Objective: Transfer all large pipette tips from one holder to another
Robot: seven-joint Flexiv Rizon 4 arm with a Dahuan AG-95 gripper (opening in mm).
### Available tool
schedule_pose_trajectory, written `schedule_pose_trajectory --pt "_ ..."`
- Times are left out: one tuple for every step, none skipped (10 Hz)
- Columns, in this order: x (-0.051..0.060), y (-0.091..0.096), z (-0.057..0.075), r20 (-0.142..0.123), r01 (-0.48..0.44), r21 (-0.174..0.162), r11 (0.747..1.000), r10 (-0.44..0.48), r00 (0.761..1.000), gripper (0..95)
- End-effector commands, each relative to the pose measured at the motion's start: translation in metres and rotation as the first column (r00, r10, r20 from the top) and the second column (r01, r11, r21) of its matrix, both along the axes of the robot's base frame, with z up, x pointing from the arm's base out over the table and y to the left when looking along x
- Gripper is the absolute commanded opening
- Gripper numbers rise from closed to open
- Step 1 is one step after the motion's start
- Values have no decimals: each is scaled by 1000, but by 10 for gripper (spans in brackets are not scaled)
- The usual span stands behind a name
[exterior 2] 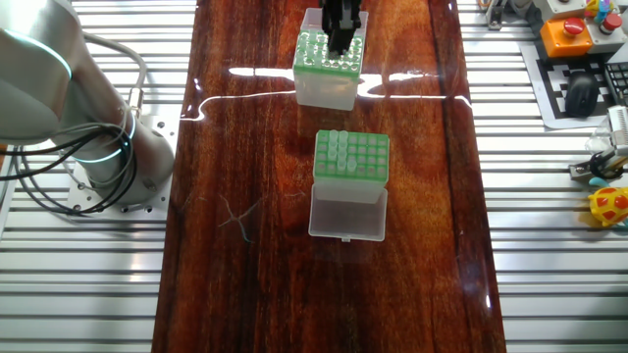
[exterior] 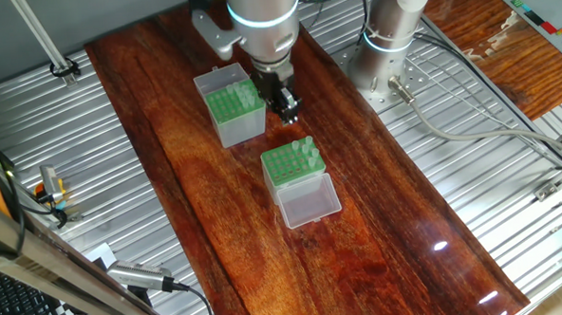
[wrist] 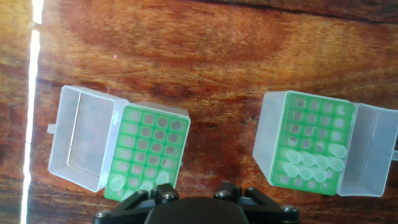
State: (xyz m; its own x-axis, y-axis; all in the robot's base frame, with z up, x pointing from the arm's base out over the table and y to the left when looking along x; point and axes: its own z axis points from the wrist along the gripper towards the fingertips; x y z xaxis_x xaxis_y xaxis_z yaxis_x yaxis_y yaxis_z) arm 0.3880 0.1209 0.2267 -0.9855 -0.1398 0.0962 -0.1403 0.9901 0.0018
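Roughly nine large pipette tips (wrist: 310, 165) fill one rack's (wrist: 314, 140) six o'clock rows; the other rack (wrist: 149, 149) holds about five; gripper (exterior: 285, 104) state unclear

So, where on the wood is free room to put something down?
Bare wood lies beyond the clear lid of the nearer box, toward the table's end, and along both long edges. It is also bare between that box and the far box, where the pincer hangs.

Glossy varnished wood tabletop (exterior 2: 255, 245); translucent plastic holder boxes (exterior 2: 350, 186); ribbed matt metal surround (exterior 2: 78, 284).
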Motion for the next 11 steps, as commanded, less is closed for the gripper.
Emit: schedule_pose_trajectory --pt "5 20 -35 10 -31 37 999 30 999 570" --pt "5 21 -42 20 -26 42 999 25 999 570" --pt "5 21 -42 20 -26 43 999 25 999 570" --pt "5 21 -42 23 -27 43 999 26 999 380" --pt "5 21 -42 23 -32 45 998 31 999 380" --pt "5 21 -42 23 -42 51 998 41 999 380" --pt "5 21 -42 11 -38 61 997 37 999 380" --pt "4 22 -44 4 -23 62 998 23 1000 380" --pt "0 26 -53 3 -5 64 998 5 1000 570" --pt "-6 30 -64 8 8 66 998 -9 1000 570" --pt "-11 32 -69 9 17 64 998 -18 1000 380"
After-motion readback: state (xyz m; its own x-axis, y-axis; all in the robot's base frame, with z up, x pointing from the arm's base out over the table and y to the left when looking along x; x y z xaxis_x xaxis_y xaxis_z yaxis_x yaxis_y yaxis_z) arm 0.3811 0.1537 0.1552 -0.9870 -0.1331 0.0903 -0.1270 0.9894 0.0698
